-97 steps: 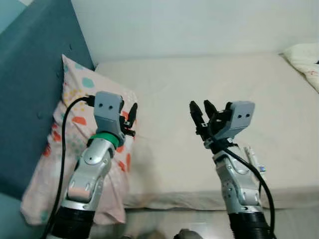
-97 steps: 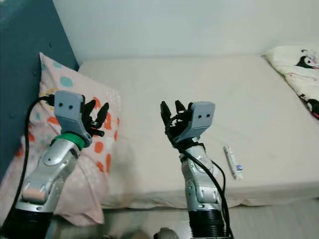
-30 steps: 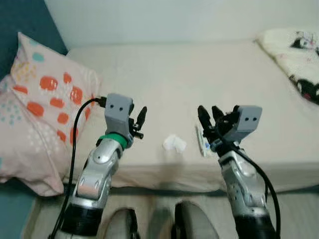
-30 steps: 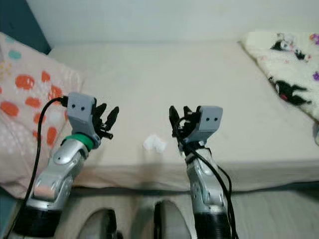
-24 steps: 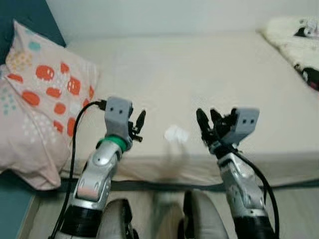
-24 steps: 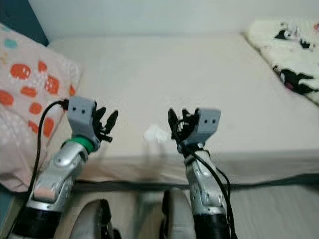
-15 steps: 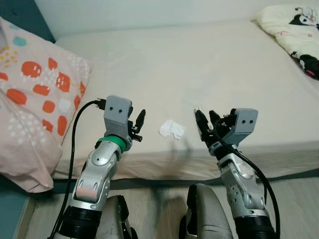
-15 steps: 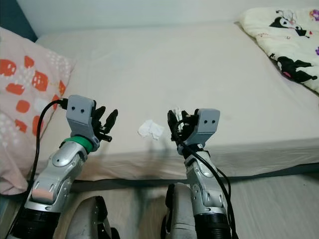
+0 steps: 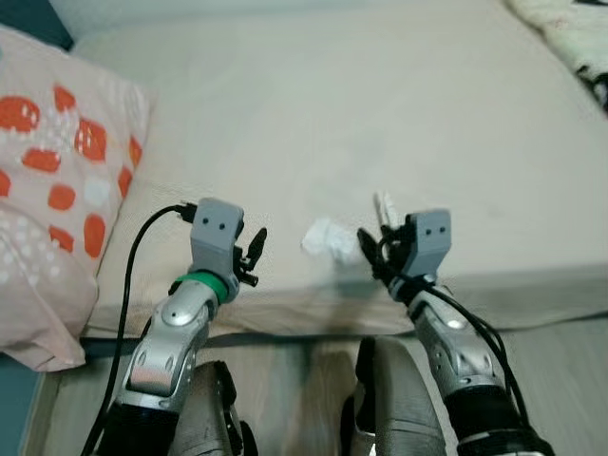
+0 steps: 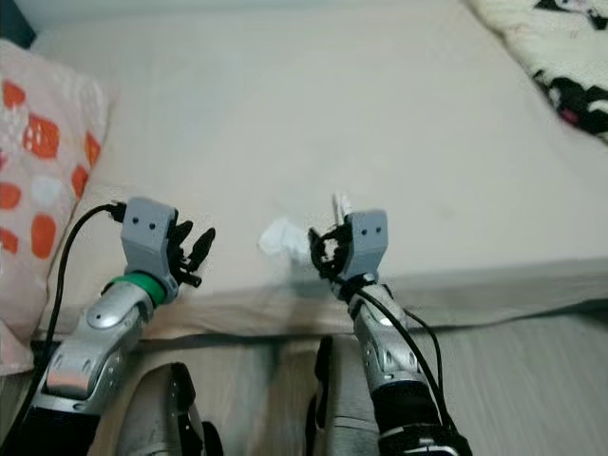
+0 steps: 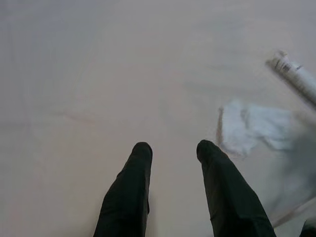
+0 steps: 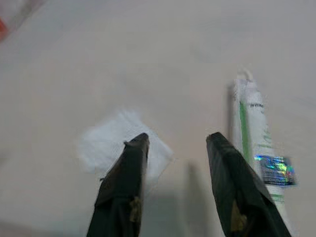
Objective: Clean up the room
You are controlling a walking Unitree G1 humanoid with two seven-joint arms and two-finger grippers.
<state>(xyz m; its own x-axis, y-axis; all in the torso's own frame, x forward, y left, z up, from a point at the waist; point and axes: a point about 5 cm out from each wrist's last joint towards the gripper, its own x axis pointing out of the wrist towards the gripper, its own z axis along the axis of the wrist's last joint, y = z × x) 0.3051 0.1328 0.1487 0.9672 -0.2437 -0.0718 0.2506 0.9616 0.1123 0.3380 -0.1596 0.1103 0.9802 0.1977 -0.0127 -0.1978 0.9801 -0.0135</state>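
— How is the tube (image 12: 256, 143) laid?
— It is laid flat near the front edge of the bed (image 9: 313, 104), its long axis running away from the robot, cap end farthest. A crumpled tissue (image 9: 325, 237) is seen just beside it, toward the left.

— And the end effectors?
— The right end effector (image 12: 177, 140) is held spread above the sheet between tissue and tube; nothing is gripped or touched. The left end effector (image 11: 173, 148) is likewise parted and empty, near the tissue.

— What is added by the wrist views?
— The tube's green stripe and shiny label are shown there. In the head views, the spotted pillow (image 9: 52, 190) is seen at the left.
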